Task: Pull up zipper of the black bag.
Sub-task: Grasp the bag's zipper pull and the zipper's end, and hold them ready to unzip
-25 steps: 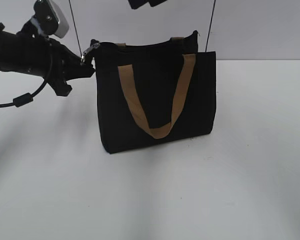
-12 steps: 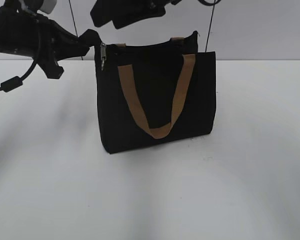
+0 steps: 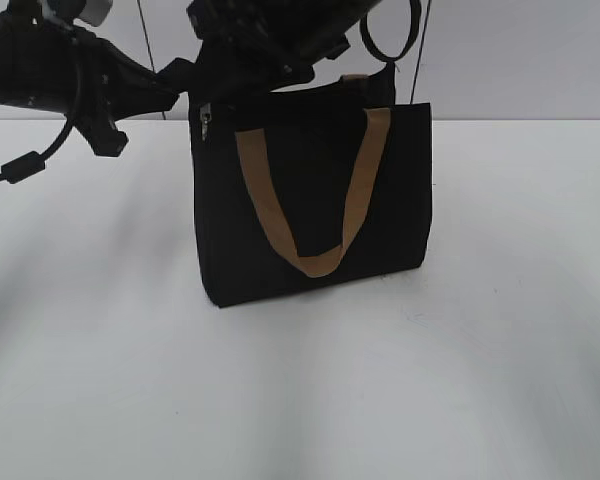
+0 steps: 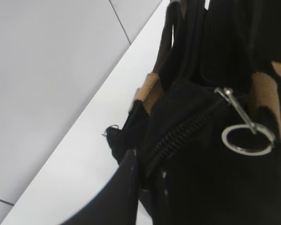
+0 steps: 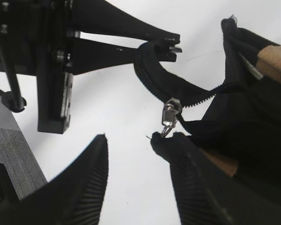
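The black bag (image 3: 315, 195) stands mid-table (image 3: 480, 350); both end effectors sit at its upper left corner

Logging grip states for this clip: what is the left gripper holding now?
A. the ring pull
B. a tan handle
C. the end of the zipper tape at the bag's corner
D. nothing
C: in the right wrist view the left gripper is shut on the zipper end, away from the pull tab.

Black arms (image 3: 40, 70), looped black cable (image 3: 25, 165); right hand (image 5: 136, 183) fingers ribbed.
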`<action>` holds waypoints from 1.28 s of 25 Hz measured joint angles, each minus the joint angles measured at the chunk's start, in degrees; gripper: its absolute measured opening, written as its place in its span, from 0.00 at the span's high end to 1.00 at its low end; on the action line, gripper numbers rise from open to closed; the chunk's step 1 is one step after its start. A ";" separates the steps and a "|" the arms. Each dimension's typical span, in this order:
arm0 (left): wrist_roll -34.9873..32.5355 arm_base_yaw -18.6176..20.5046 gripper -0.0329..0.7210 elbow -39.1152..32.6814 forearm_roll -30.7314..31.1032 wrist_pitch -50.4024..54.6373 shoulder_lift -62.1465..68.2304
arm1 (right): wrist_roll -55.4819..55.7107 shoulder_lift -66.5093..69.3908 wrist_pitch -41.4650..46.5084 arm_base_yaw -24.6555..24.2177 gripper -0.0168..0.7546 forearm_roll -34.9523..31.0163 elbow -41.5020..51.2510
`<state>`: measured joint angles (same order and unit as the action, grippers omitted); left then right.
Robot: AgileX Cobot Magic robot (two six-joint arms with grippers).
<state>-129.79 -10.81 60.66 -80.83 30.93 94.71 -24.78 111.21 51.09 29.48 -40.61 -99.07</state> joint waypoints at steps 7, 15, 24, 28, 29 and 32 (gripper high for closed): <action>0.33 -0.04 0.92 0.00 -0.76 -2.98 -2.95 | 2.85 -0.89 -0.18 0.05 0.54 6.66 0.00; 16.82 -0.04 0.92 0.00 7.06 -1.75 -5.69 | 4.81 -2.53 -0.08 -0.12 0.54 9.19 0.00; 31.86 -0.04 0.92 0.00 16.61 1.88 -8.64 | -4.79 -2.30 -0.13 0.25 0.54 9.14 0.00; 36.03 -0.04 0.92 0.83 20.34 3.48 -9.16 | -6.55 -2.09 -0.23 0.95 0.54 9.08 0.00; 36.81 -0.04 0.92 1.19 20.83 4.04 -9.16 | -7.32 -1.95 -0.23 1.26 0.54 9.08 0.00; 38.12 -0.04 0.92 2.76 21.28 5.38 -9.16 | -12.31 -1.11 -0.27 2.18 0.54 9.08 0.00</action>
<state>-91.66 -10.86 63.42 -59.56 36.31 85.54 -37.09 110.10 50.82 31.66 -31.53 -99.07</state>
